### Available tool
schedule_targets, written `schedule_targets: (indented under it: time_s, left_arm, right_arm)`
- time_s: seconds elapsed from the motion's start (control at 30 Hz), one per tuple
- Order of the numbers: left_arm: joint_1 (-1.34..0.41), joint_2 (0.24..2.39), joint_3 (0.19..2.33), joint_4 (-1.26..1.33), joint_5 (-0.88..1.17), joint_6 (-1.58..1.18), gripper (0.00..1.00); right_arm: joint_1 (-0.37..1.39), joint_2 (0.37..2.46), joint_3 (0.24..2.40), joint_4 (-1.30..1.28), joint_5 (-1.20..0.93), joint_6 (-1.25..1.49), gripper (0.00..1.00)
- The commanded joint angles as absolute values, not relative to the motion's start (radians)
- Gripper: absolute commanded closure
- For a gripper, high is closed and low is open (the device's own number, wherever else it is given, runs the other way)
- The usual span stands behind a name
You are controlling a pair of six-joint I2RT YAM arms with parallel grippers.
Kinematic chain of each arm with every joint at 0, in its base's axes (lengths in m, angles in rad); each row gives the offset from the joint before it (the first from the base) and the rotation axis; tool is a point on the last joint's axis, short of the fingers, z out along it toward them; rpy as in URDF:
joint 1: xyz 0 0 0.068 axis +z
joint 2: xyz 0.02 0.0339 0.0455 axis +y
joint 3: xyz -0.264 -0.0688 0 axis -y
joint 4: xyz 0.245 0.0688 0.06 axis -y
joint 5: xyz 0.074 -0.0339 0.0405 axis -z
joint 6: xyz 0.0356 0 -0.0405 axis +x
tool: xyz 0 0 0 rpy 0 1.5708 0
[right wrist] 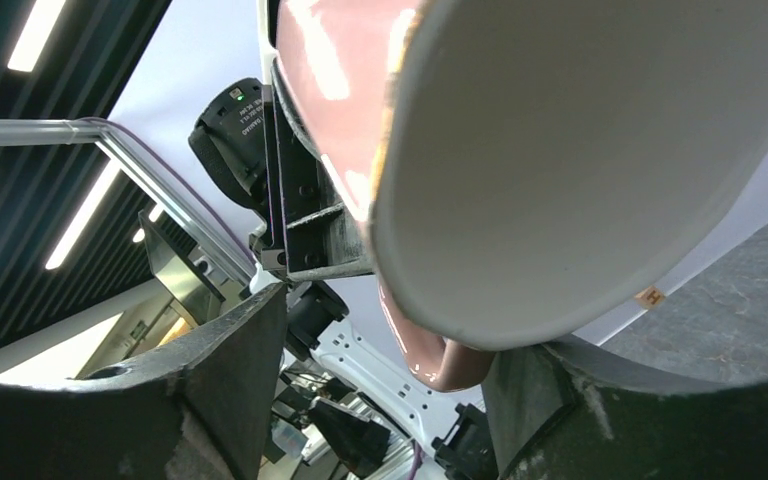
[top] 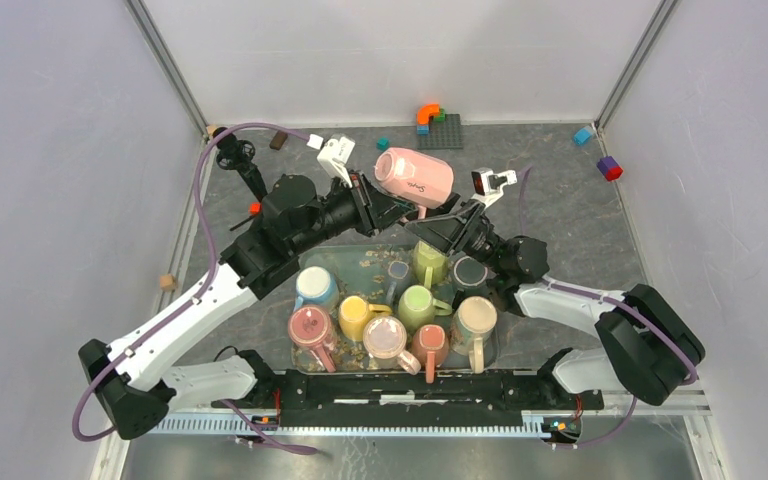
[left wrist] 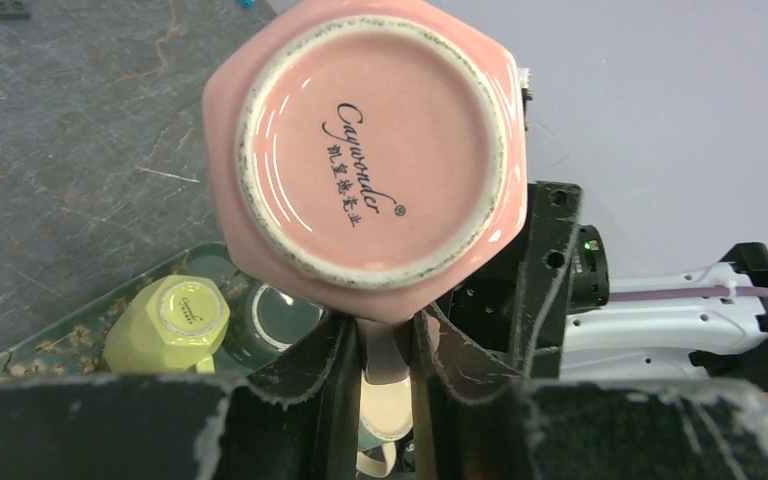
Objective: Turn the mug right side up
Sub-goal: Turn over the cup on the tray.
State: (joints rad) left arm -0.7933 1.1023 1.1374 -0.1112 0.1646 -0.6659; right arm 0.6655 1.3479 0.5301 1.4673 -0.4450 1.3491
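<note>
While the grey worktop carries a green tray of mugs against the middle of its near edge, I have the pink mug up in the air beyond the tray's far edge, over the worktop's middle. It lies on its side, base toward the left wrist camera, mouth toward the right arm. My left gripper is clamped tight on its handle. My right gripper stands wide, fingers either side of the handle; whether either touches, I cannot tell.
</note>
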Motion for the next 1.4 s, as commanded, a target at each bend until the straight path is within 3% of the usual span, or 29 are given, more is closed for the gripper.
schedule_targets:
  time_s: [0.0,0.37,0.6,0.83,1.03,1.37]
  left_arm:
    - [-0.796,1.05,1.126,0.042,0.2,-0.704,0.98]
    - [-0.796,1.025,1.067,0.061,0.232,-0.707,0.98]
    - [-0.796,1.008,1.043,0.054,0.24,-0.69,0.98]
    - [-0.796,1.017,1.045,0.041,0.219,-0.675,0.8]
    - [-0.793,1.071,1.104,0.025,0.231,-0.647,0.78]
    - [-0.792,1.097,1.129,0.005,0.256,-0.627,0.66]
  right_arm:
    - [0.669,1.342,0.594,1.6,-0.433,1.369,0.33]
    - [0.669,1.34,0.611,1.565,-0.433,1.345,0.65]
    - [0.668,1.299,0.615,1.441,-0.437,1.25,0.99]
    - [0.668,1.218,0.623,1.229,-0.419,1.096,1.0]
    - [0.668,1.181,0.688,1.012,-0.393,0.96,1.0]
    - [0.668,1.173,0.717,0.929,-0.353,0.911,1.0]
